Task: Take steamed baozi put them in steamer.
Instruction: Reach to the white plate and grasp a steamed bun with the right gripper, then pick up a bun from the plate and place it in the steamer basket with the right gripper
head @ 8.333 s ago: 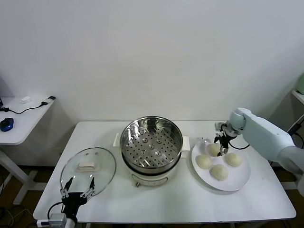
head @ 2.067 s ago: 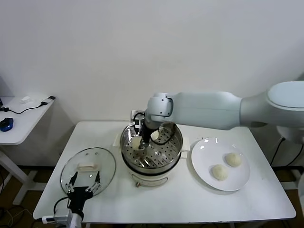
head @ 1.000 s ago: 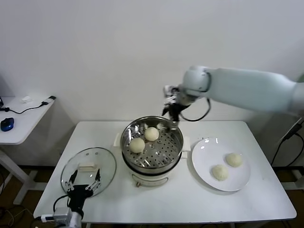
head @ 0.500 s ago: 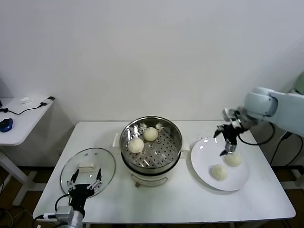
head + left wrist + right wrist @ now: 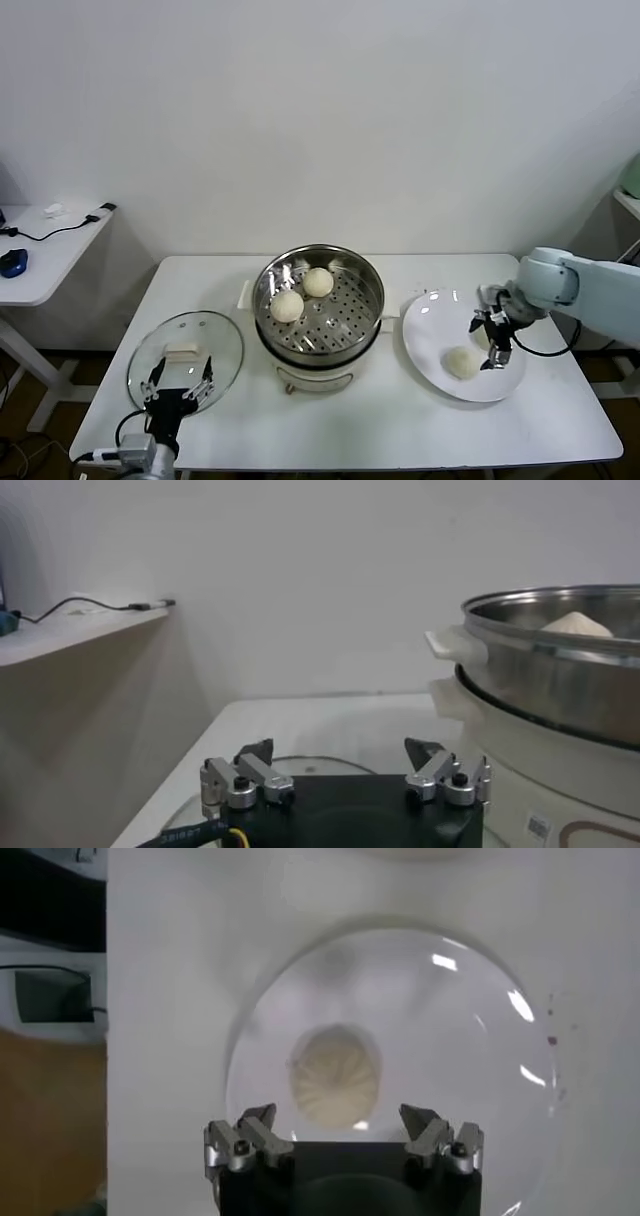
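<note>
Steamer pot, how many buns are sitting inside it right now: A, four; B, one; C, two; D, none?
C: the head view shows two buns lying on the perforated tray of the steamer, while another bun is still on the white plate under the open right hand.

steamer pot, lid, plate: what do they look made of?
Steamer pot: polished metal, likely stainless steel; mirror reflections, perforated tray, on a cream base that looks like plastic.
Lid: clear glass by the look; the table shows through, with a cream handle.
Plate: glossy white, probably ceramic or melamine; bright highlights in the right wrist view.
</note>
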You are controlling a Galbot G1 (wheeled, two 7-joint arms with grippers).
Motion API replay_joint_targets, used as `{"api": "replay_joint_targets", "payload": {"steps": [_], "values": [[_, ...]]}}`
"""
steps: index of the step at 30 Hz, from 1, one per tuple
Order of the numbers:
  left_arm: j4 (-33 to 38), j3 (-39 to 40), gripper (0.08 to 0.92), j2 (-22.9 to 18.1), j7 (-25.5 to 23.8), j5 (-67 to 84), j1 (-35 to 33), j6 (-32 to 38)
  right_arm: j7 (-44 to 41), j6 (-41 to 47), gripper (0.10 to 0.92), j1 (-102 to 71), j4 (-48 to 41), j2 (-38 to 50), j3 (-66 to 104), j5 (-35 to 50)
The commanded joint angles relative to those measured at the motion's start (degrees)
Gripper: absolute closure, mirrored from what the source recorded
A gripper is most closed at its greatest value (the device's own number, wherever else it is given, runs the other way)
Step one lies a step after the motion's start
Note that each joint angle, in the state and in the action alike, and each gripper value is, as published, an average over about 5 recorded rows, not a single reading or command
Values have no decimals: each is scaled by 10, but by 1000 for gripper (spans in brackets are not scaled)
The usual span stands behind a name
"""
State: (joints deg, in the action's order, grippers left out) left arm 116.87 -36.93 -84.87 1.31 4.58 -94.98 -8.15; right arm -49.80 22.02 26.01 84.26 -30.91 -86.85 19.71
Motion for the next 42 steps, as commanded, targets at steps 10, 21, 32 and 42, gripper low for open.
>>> {"api": "replay_joint_targets", "payload": {"steps": [10, 21, 32, 42], "values": [[1, 1, 177, -2, 0, -4, -3, 2, 51, 22, 203, -152, -57, -35, 118, -35], [11, 3, 177, -5, 0, -9, -6, -2, 15, 13, 372, -105, -36, -26, 104, -10], [22, 9, 177, -6, -1, -12, -3, -8, -149, -141, 490, 217, -63, -90, 14, 23], [26, 17, 177, -12, -1, -14, 0, -11, -174, -300, 482, 337, 74, -271, 71, 89]]}}
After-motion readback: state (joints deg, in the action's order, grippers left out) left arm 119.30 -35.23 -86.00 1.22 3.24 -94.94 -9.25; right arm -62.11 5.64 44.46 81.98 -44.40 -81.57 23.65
